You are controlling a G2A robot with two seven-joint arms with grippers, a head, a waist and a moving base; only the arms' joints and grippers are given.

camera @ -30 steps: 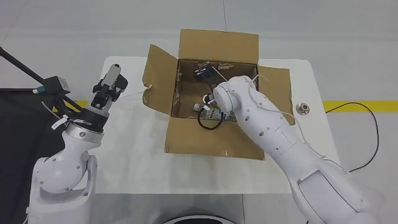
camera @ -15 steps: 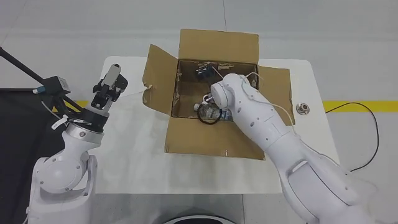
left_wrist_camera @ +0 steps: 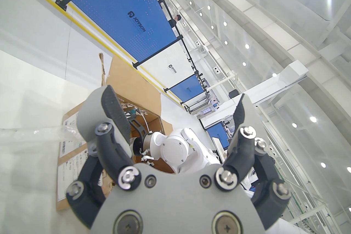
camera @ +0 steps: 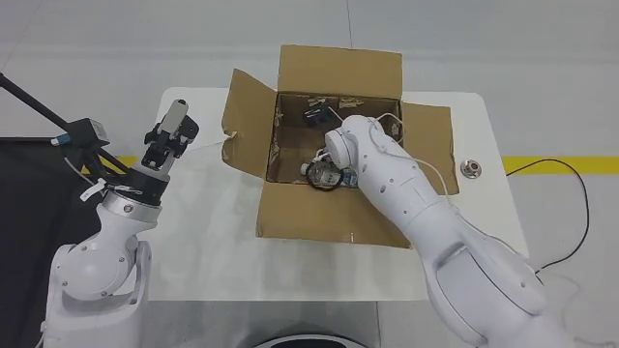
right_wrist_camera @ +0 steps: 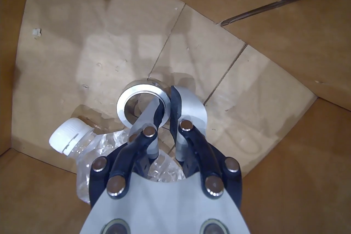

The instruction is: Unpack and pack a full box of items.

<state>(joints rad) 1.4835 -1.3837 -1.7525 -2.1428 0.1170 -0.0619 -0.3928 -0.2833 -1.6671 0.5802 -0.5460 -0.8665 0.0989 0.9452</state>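
right gripper clamped on silver ring rim, arm bent down into box over plastic bottle; left gripper fingers wide apart, raised beside box

box on table, bottle and ring inside it, ring beside bottle

bottle: base behind right pincer | ring: gripped wall covered | box floor: partly under right arm
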